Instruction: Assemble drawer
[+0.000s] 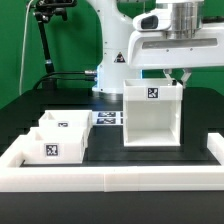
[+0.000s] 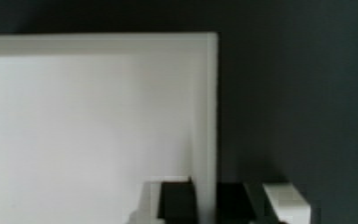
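Note:
The tall white drawer housing (image 1: 151, 116) stands upright on the dark table, right of centre in the exterior view, with a tag on its front. My gripper (image 1: 180, 77) is at the housing's upper right wall. In the wrist view the housing (image 2: 91, 110) fills most of the picture and my gripper (image 2: 208, 196) straddles its thin wall, with a dark finger pressed against each side. Two small white trays (image 1: 66, 124) (image 1: 49, 148) with tags sit one behind the other at the exterior view's left, apart from the housing.
The marker board (image 1: 108, 118) lies flat behind, between the trays and the housing. The long low white border wall (image 1: 110, 179) runs along the front and up the left side. The robot base (image 1: 112, 60) stands at the back.

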Controlling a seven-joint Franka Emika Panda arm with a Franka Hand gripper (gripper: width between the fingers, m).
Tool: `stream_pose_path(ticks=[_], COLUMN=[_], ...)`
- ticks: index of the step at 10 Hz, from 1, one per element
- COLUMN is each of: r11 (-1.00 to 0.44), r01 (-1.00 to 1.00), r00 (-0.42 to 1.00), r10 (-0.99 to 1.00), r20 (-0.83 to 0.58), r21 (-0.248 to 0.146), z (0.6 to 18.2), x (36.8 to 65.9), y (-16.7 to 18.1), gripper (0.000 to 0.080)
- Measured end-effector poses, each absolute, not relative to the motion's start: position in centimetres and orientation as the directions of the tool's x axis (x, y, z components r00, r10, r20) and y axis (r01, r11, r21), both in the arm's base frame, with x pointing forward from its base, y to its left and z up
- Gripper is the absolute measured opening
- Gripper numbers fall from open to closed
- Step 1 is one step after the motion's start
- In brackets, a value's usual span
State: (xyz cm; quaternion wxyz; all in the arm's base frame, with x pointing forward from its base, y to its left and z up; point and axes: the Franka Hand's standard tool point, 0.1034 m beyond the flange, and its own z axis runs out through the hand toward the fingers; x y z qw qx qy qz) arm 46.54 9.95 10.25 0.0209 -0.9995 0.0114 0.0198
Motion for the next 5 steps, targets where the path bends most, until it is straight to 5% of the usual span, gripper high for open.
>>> stream_pose_path(ticks=[5], r11=[-0.998], r01=[0.019], r00=[1.0], r10=[0.019], r20=[0.008], r21=[-0.057], z=[10.5], x=[52.3], y=[9.7], gripper=[0.0038])
